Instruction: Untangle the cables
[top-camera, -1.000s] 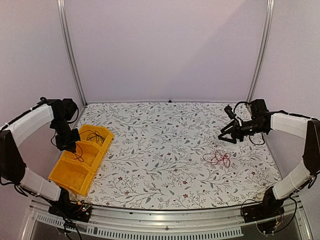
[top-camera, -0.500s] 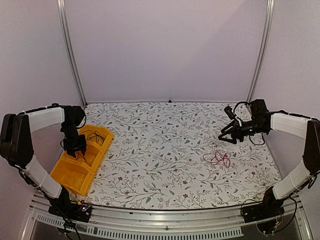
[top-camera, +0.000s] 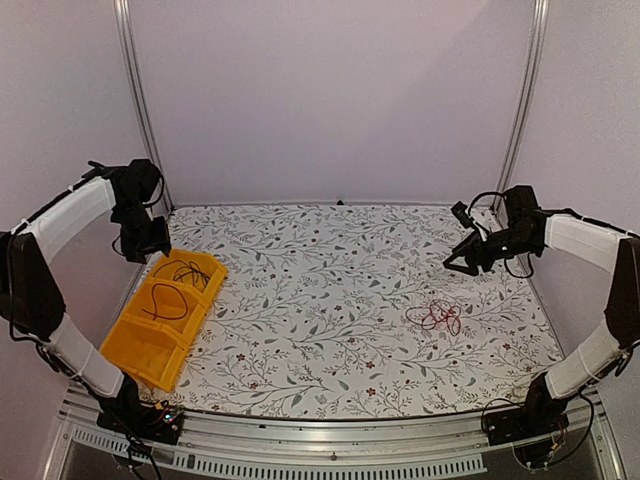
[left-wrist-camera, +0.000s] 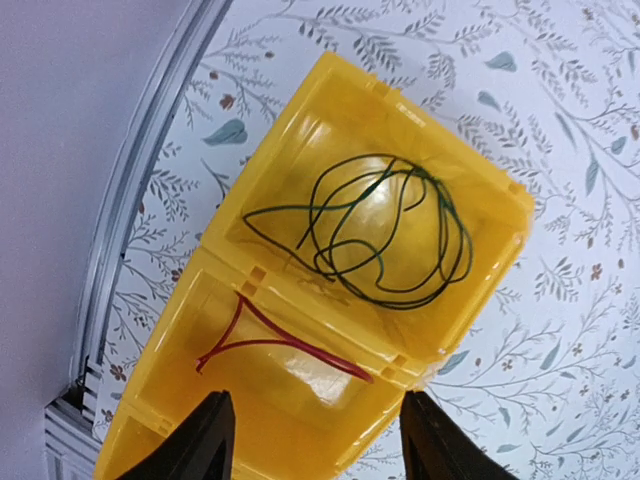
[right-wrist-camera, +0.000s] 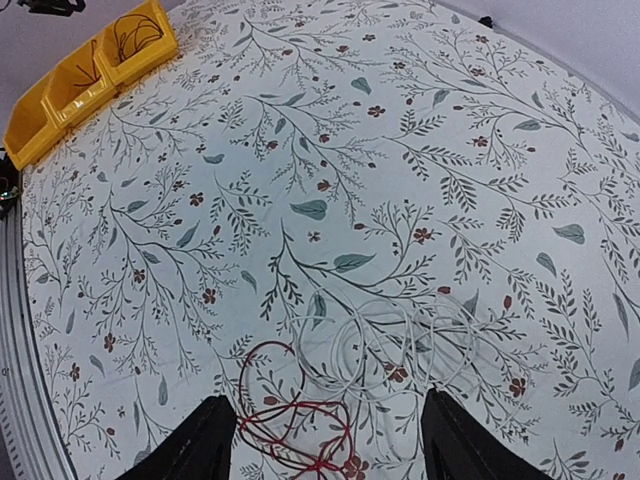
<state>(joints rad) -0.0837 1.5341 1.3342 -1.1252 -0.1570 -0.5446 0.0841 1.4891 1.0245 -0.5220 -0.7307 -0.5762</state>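
The left tool is hanging above the yellow bin at the left edge of the surface, its fingers spread wide with nothing between them. Below it, a dark cable is lying coiled in the bin's end compartment, and a single red cable is lying in the compartment beside it, each on its own and apart from the other. Well across the surface, the right tool is hovering over what remains: a red tangle lying flat, with pale white loops just beside it and seemingly crossing its edge. This tool's fingers are also standing wide and gripping nothing. Judging by this, the sorting is partly done and the step in hand is turning to the remaining knot. The next move is likely calling for the right tool to come down on one red strand at the tangle's outer edge, pinching only that strand and drawing it away from the white loops slowly, so that the thin wires are not dragging one another along or tightening into a knot.
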